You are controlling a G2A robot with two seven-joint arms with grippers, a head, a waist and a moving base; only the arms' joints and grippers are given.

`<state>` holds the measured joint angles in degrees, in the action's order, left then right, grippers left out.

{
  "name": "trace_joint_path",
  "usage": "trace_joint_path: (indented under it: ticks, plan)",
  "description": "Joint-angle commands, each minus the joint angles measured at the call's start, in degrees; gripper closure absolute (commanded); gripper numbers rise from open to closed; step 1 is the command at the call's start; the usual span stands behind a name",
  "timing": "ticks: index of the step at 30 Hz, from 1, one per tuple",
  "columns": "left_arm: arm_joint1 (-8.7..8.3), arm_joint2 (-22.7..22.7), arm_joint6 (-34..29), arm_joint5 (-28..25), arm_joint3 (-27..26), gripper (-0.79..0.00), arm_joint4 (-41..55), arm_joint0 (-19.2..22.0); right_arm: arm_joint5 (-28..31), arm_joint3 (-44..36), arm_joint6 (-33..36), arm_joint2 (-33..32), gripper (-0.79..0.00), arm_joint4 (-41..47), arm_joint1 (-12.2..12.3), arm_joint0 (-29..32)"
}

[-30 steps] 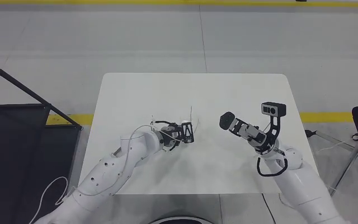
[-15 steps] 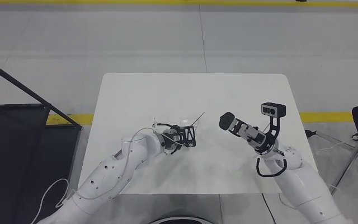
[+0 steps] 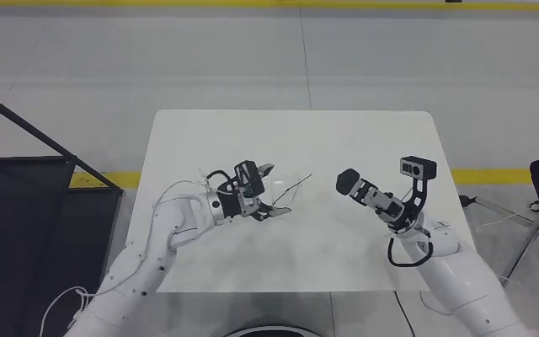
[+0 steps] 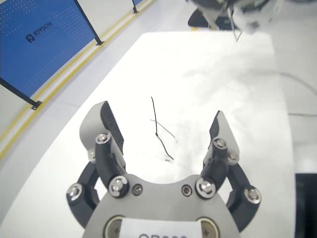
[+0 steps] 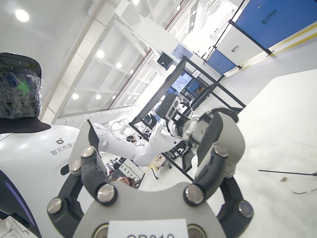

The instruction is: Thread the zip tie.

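Note:
A thin black zip tie lies loose on the white table, running slantwise near the middle. In the left wrist view the zip tie sits on the table just ahead of my left gripper, whose fingers stand wide open with nothing between them. In the top view the left gripper is right beside the tie's near end. My right gripper hangs above the table to the tie's right, apart from it. The right gripper is open and holds nothing; the zip tie shows low to one side.
The table's far edge and right edge border grey floor with a yellow line. A black framed panel stands left of the table. A loose cable runs near the table's edge on the right arm's side.
My left gripper has opened, let go of the zip tie and risen. The tie swung round and now lies flat on the table. The right arm barely shifted.

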<state>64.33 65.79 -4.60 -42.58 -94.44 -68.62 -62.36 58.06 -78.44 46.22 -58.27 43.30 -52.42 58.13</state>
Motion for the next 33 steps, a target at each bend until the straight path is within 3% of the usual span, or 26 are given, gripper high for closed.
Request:
trace_joint_path:
  ticks: [1, 6, 13, 33]
  plan:
    - [-0.34, 2.12, -0.02, -3.67, 0.59, -0.785, 7.13, -0.36, -0.06, 0.84, 0.06, -1.97, -0.785, -0.5, 0.19, 0.64]
    - [-1.0, 5.39, 0.5, -9.27, 2.07, -0.785, 19.55, -2.51, -0.06, 1.64, 0.06, -7.44, -0.785, -2.18, 0.26, 3.39]
    - [-1.39, 8.56, 1.34, -6.04, 0.59, -0.785, 27.86, -5.99, -0.06, 1.64, 0.06, -7.44, -0.785, -2.18, 0.26, 3.39]
    - [-1.39, 8.56, 1.33, -6.04, 0.59, -0.784, 27.85, -5.98, -0.06, 1.64, 0.06, -7.44, -0.784, -2.18, 0.26, 3.39]
